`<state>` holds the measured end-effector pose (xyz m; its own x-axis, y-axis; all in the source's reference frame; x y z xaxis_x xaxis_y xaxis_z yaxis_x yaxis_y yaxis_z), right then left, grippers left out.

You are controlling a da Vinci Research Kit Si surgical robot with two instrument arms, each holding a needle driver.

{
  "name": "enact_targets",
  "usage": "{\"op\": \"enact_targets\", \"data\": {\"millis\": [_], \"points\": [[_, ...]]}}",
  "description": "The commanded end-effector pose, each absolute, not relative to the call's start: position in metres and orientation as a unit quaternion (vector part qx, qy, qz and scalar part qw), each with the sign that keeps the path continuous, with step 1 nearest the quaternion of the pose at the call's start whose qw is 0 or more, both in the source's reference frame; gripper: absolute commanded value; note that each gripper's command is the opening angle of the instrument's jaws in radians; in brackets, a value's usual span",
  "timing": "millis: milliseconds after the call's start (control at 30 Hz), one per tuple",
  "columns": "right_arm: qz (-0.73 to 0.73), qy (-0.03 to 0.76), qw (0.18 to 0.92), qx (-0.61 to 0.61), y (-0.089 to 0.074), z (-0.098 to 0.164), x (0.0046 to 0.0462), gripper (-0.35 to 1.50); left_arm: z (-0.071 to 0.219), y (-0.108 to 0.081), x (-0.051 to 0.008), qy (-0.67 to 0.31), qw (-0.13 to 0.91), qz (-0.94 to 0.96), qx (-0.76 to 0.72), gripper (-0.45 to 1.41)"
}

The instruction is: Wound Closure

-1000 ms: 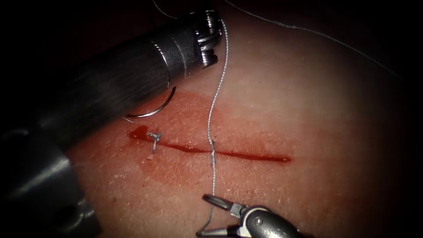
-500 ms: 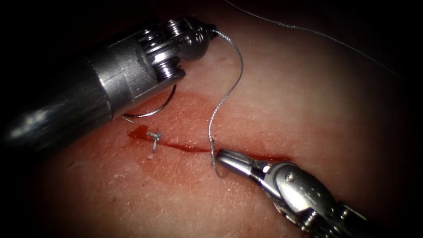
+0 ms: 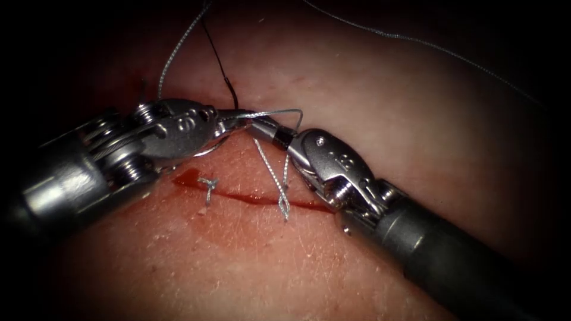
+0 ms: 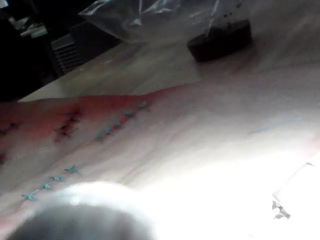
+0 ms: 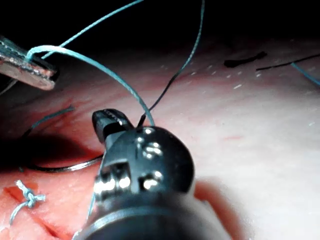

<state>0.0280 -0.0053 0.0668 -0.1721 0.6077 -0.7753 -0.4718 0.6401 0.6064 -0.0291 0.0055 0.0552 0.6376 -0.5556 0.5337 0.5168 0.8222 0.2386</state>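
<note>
Pincers, two: left pincer (image 3: 229, 122) grips thread (image 3: 270, 113).

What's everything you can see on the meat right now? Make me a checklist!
Surface: tissue; cut with red fluid.
Job's things: needle lies on the tissue, held by neither tool; thread crosses the cut; one tied knot.
Clutter: dark strand.
Grippers: left tool shut on thread; right tool has thread looped over it, grip unclear.
Cables: nothing seen.
Surroundings: plastic bag.
</note>
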Motion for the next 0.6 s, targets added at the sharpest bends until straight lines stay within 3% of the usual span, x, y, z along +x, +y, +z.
{"op": "enact_targets", "data": {"millis": [33, 200, 367, 400, 433, 500, 600], "points": [[0.414, 0.645, 0.640, 0.062, -0.005, 0.066, 0.0272, -0.35, 0.054, 0.007, -0.0294, -0.302, 0.906, -0.297, 0.022, -0.45], [0.417, 0.637, 0.638, 0.120, -0.010, 0.063, 0.0244, -0.35, 0.054, 0.008, -0.0291, -0.293, 0.907, -0.301, 0.014, -0.45], [0.417, 0.628, 0.633, 0.178, -0.015, 0.061, 0.0251, -0.35, 0.055, 0.009, -0.0295, -0.289, 0.908, -0.302, 0.013, -0.45], [0.417, 0.627, 0.632, 0.181, -0.015, 0.061, 0.0251, -0.18, 0.055, 0.010, -0.0296, -0.288, 0.909, -0.303, 0.012, -0.45], [0.420, 0.627, 0.631, 0.181, -0.015, 0.061, 0.0251, 0.41, 0.055, 0.010, -0.0297, -0.288, 0.908, -0.303, 0.012, -0.45], [0.404, 0.631, 0.648, 0.135, -0.016, 0.061, 0.0249, 1.16, 0.055, 0.009, -0.0298, -0.287, 0.908, -0.304, 0.011, -0.45], [0.407, 0.639, 0.640, 0.126, -0.015, 0.060, 0.0238, 1.25, 0.055, 0.010, -0.0298, -0.286, 0.909, -0.304, 0.010, -0.45]]}}
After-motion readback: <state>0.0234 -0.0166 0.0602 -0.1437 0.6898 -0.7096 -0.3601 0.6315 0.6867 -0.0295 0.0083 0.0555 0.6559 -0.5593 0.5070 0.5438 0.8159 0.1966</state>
